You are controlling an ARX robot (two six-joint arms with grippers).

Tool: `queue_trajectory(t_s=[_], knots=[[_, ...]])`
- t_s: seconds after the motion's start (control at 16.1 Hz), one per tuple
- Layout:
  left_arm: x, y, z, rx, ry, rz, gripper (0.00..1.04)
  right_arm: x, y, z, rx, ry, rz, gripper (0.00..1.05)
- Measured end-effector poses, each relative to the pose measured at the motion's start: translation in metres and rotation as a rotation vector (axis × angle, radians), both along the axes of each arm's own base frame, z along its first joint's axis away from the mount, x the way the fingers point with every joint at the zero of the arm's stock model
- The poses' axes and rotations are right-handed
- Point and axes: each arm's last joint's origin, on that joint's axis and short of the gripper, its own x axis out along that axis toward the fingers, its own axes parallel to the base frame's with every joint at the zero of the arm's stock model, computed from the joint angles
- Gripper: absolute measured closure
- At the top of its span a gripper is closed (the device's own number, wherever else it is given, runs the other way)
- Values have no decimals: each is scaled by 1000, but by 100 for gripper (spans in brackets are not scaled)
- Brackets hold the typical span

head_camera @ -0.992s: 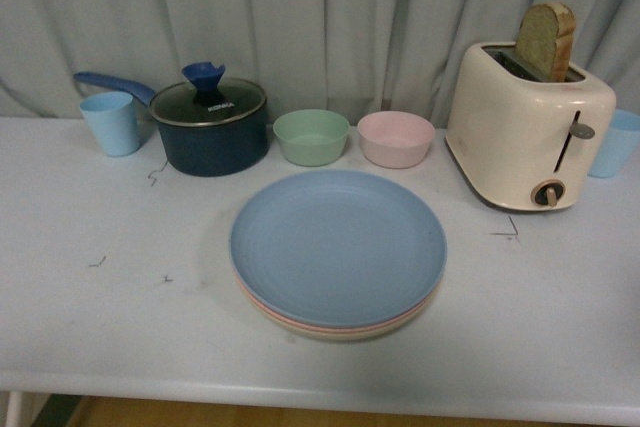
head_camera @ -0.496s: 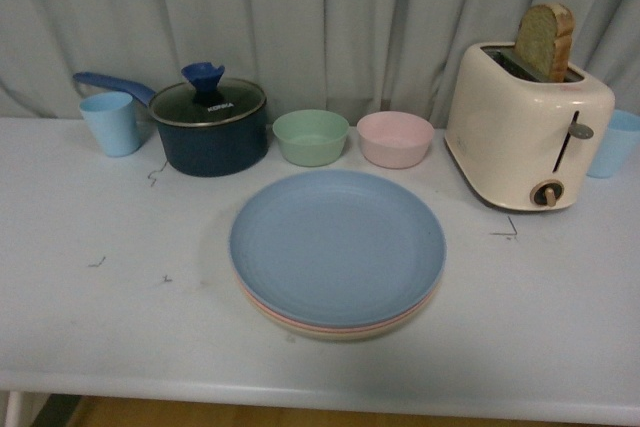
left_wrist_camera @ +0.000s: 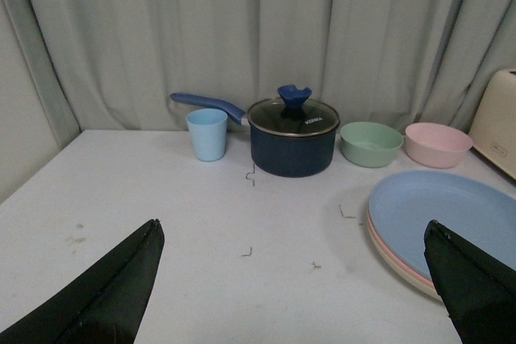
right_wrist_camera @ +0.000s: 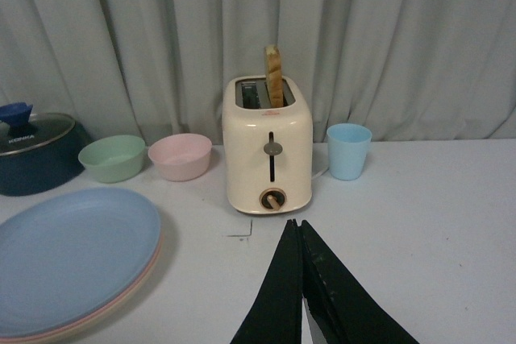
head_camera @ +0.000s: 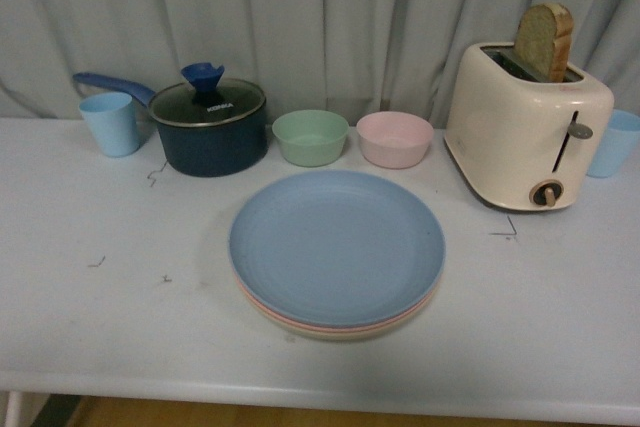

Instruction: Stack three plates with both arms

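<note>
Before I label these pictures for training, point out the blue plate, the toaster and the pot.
Blue plate (head_camera: 337,247), front view, middle of its top face.
Toaster (head_camera: 520,132), front view, cream side wall.
Pot (head_camera: 210,142), front view, dark blue body below the lid.

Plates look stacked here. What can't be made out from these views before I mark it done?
- Lower plates: only thin pink and beige rims show under the blue plate, every view.
- Stack: right wrist view's edge cuts it off.
- Toaster: cut off in left wrist view.
- Pot: cut off in right wrist view.
- Arms: absent from front view.
</note>
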Motion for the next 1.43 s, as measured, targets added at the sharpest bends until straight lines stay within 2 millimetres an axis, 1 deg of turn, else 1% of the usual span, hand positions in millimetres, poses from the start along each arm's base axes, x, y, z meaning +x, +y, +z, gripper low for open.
queue_trajectory(t_s=[0.68,0.74,0.81,0.87,0.99,1.05,1.12,1.18,1.24,1.3,1.43], knots=[[0,0,0,0,0,0,7,-18,0,1,0,-5,0,103],[0,0,0,0,0,0,7,-19,0,0,0,4,0,103],[0,0,0,0,0,0,7,-26,0,-6,0,47,3,103],[0,0,0,0,0,-1,7,-29,0,0,0,-18,4,103],[0,0,0,0,0,-1,7,-29,0,-3,0,5,3,103],[0,0,0,0,0,0,7,-29,0,-3,-1,3,3,95],[0,0,0,0,0,0,7,-29,0,-3,-1,3,3,71],[0,0,0,0,0,0,7,-29,0,-3,-1,3,3,55],[0,0,0,0,0,0,7,-29,0,-3,-1,3,3,48],[0,0,0,0,0,0,7,-29,0,-3,-1,3,3,24],[0,0,0,0,0,0,7,-29,0,-3,-1,3,3,11]])
